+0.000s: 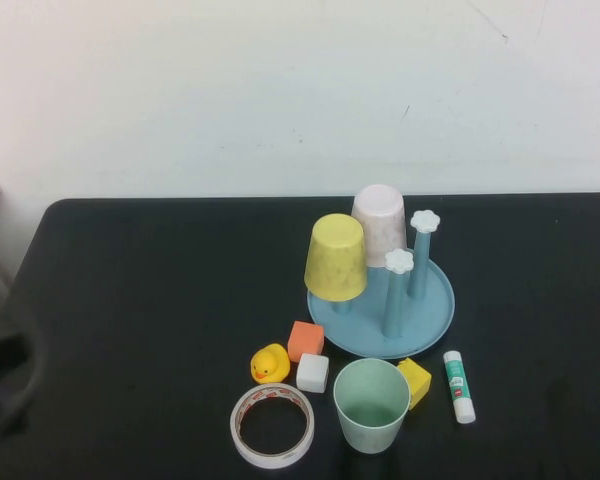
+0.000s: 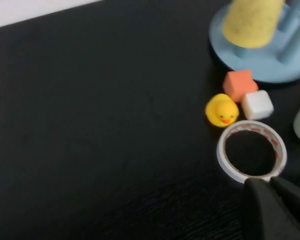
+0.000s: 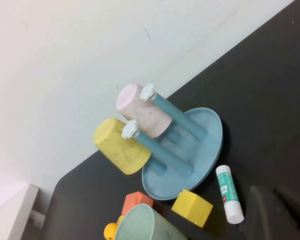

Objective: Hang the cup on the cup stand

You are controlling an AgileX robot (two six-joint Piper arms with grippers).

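I see the mint-green cup [image 1: 371, 405] upright on the black table [image 1: 140, 320], just in front of the blue cup stand [image 1: 435, 315], between the tape roll [image 1: 271, 426] and a yellow block [image 1: 415, 381]. A yellow cup [image 1: 336, 257] and a pinkish cup [image 1: 380, 222] hang inverted on 2 pegs. My left pincer [image 2: 270, 186] moves, shut, empty, high above the table at the far left; my right pincer [image 3: 277, 192], shut and empty, hovers near the glue stick [image 3: 228, 193].

- Bright, even light overhead; the white wall [image 1: 280, 90] glows, the black surface [image 1: 140, 300] soaks it up.
- Shadows soft and faint under the cup stand [image 1: 435, 310].
- Left wrist view is blurry; the left hand [image 2: 275, 207] is a dark, unfocused smear.
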